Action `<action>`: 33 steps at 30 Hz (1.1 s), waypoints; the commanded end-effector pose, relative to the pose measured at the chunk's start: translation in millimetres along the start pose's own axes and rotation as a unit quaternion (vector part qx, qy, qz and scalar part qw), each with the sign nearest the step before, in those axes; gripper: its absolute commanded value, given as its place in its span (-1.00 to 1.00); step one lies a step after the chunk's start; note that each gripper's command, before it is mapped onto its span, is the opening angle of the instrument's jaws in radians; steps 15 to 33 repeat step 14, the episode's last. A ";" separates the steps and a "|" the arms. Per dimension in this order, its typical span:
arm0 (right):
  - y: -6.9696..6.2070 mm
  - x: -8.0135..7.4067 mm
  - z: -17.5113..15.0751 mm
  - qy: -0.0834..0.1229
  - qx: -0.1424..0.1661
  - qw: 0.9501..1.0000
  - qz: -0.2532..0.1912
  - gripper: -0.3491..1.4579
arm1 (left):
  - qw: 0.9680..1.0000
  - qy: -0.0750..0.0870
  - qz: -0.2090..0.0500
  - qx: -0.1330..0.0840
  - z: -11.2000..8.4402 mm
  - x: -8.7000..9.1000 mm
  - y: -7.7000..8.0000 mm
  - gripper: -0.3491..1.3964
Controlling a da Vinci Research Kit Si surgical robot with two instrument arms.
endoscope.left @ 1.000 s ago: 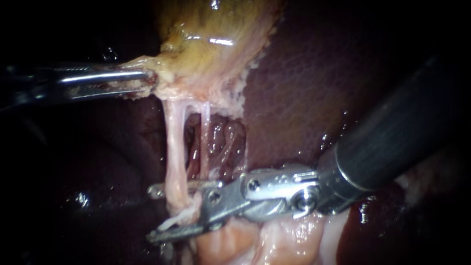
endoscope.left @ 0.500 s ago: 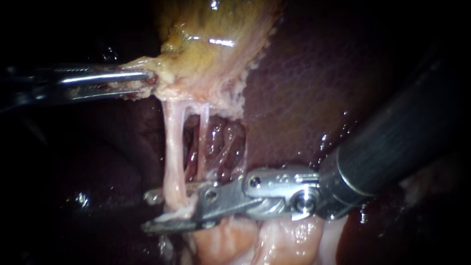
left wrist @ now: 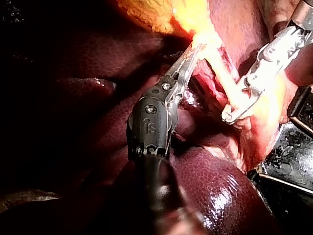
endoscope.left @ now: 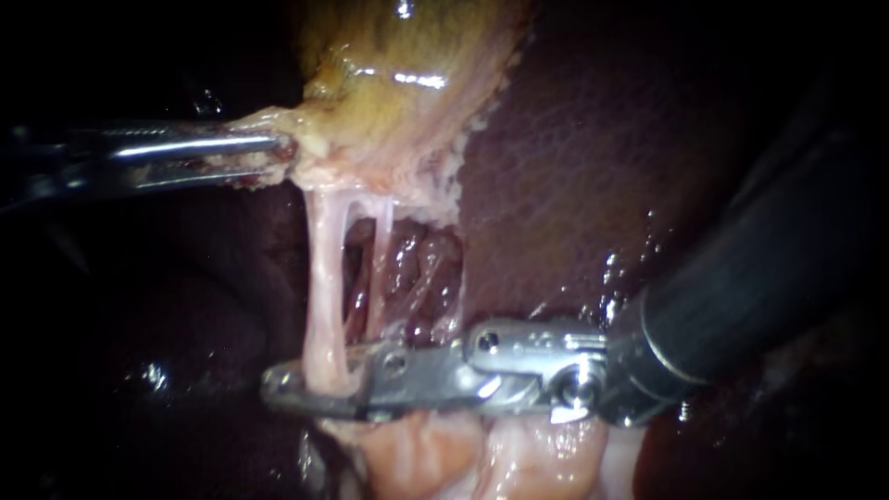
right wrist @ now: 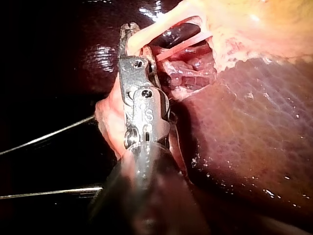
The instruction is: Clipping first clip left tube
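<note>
Now, right instrument [endoscope.left: 294,389]: jaws squeezed together across the left tube [endoscope.left: 324,287], one jaw on each side of it, low down, with hardly a gap left.
Just changed: a second ago those jaws stood wide, straddling the tube. Half a second ago they were halfway in, and now they're down on it.
Clip: can't make it out apart from the metal of the jaws.
Right tube [endoscope.left: 380,268]: a thin strand just beside the left one, running down to the upper jaw's edge. It looks outside the bite, though I can't be sure.
Left instrument [endoscope.left: 278,146]: jaws clamped on the gallbladder [endoscope.left: 407,74] at its lower edge, same spot as before, and both tubes hang taut below it.
Liver [endoscope.left: 574,167]: dark and glossy behind, nothing touching it.
What it means: the squeeze is on, so by my read the clip is being set right now. Next call is a clean opening and a straight backing-off, with no drag on the tube.
</note>
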 end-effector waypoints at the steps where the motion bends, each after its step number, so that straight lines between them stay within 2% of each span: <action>1: -0.1 0.1 0.0 -0.011 0.000 1.000 0.005 -1.00 | 1.000 0.000 0.000 0.000 0.0 0.0 0.0 -1.00; 3: -0.1 0.1 0.0 -0.023 -0.002 1.000 0.005 -1.00 | 1.000 0.000 0.000 0.000 0.0 0.0 0.0 -1.00; 14: 0.4 -0.2 -0.1 -0.023 -0.001 1.000 0.005 -1.00 | 1.000 0.000 0.000 0.000 0.0 0.0 0.0 -1.00; 33: 0.4 -0.2 -0.1 -0.023 -0.001 1.000 0.005 -1.00 | 1.000 0.000 0.000 0.000 0.0 0.0 0.0 -1.00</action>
